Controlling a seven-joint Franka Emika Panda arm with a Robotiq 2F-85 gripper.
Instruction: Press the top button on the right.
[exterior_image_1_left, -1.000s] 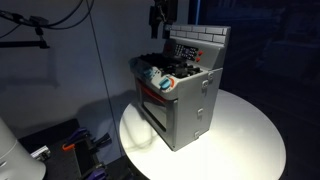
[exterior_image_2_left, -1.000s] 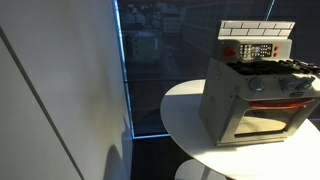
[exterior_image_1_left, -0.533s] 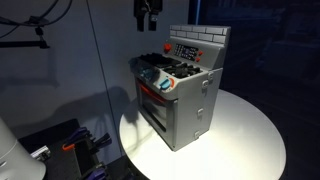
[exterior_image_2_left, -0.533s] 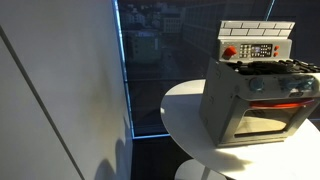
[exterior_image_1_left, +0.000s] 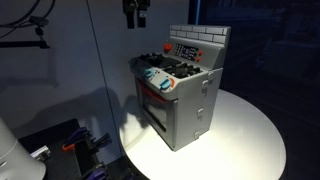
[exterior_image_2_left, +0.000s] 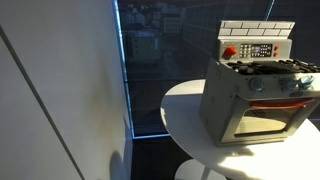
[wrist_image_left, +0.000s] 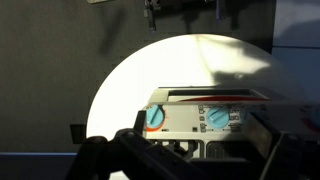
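A grey toy stove (exterior_image_1_left: 185, 105) stands on a round white table (exterior_image_1_left: 245, 140). Its back panel (exterior_image_1_left: 186, 49) carries a red button (exterior_image_1_left: 166, 46) and rows of small buttons; it also shows in an exterior view (exterior_image_2_left: 258, 50) with the red button (exterior_image_2_left: 229, 52). My gripper (exterior_image_1_left: 134, 14) hangs high up, to the left of the stove and clear of it. In the wrist view the stove's two blue knobs (wrist_image_left: 155, 117) lie far below, between my spread fingers (wrist_image_left: 195, 148). The gripper looks open and empty.
The table's edge (wrist_image_left: 110, 90) drops to a dark floor. A large window (exterior_image_2_left: 165, 60) stands behind the table. Small items (exterior_image_1_left: 85, 145) lie on the floor beside it. A pale wall (exterior_image_2_left: 50, 90) fills one side.
My gripper has moved further to the left and away from the stove's back panel. The stove has not moved.
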